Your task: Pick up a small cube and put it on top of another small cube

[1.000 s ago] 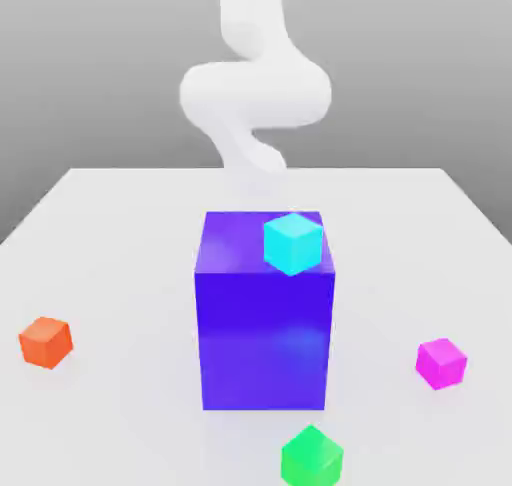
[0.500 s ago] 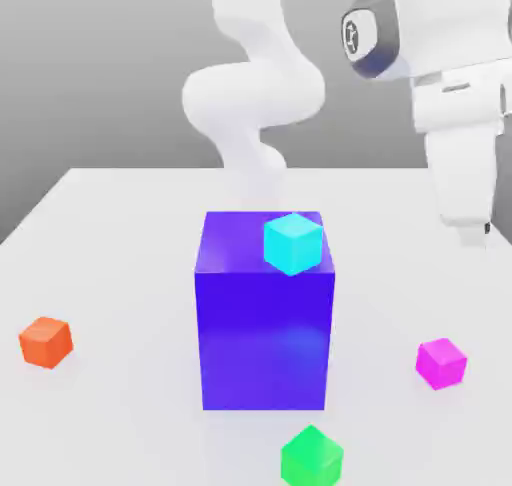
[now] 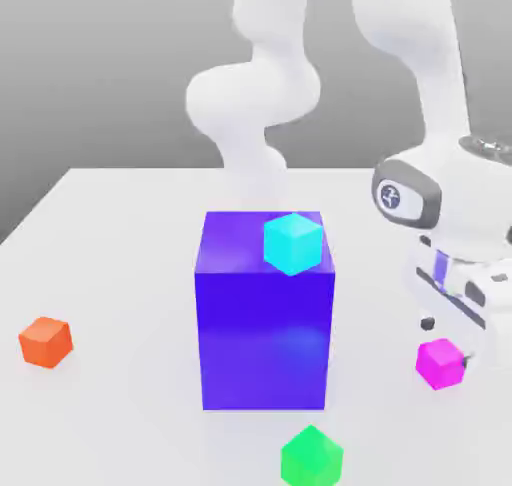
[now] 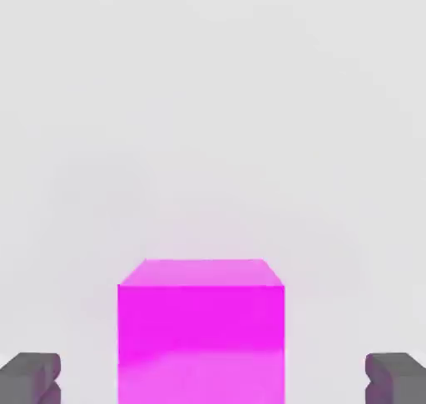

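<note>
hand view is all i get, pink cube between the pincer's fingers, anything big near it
Observer: Yes, a big blue block stands on the exterior view's left of the pink cube.
Operator: anything on top of it
Observer: A small cyan cube, toward the exterior view's right.
Operator: and past the block, on its far side from my cube
Observer: An orange cube sits on the table there.

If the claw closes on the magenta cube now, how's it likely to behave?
The magenta cube looks rigid, with crisp straight edges, so it probably won't squash. Its flat faces suggest it would slide rather than roll if nudged. It sits nearer one finger of the open claw, so it may shift a little as that side touches first.
</note>
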### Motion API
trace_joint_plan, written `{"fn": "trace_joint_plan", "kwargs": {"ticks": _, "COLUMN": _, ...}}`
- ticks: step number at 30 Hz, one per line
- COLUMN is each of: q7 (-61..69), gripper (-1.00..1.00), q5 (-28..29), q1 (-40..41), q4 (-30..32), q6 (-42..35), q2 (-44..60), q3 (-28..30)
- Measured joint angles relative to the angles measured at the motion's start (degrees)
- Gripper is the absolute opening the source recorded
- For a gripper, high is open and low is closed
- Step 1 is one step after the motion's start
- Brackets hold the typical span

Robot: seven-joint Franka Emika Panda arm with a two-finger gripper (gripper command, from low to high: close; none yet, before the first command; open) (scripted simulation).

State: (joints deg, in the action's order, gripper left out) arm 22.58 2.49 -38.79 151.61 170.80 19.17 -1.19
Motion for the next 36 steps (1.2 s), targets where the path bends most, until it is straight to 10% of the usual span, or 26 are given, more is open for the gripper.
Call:
{"fn": "trace_joint_plan", "kwargs": {"ticks": 13, "q7": 0.5, "gripper": -1.00, "q5": -1.3, "q1": 0.7, "q4": 2.0, "q6": -8.7, "q2": -10.3, "q3": -0.9}}
{"fn": "trace_joint_plan", "kwargs": {"ticks": 36, "q7": -61.0, "gripper": -1.00, "q5": -16.0, "q1": -1.8, "q4": -7.1, "q6": -9.6, "q2": -1.2, "q3": 22.3}}
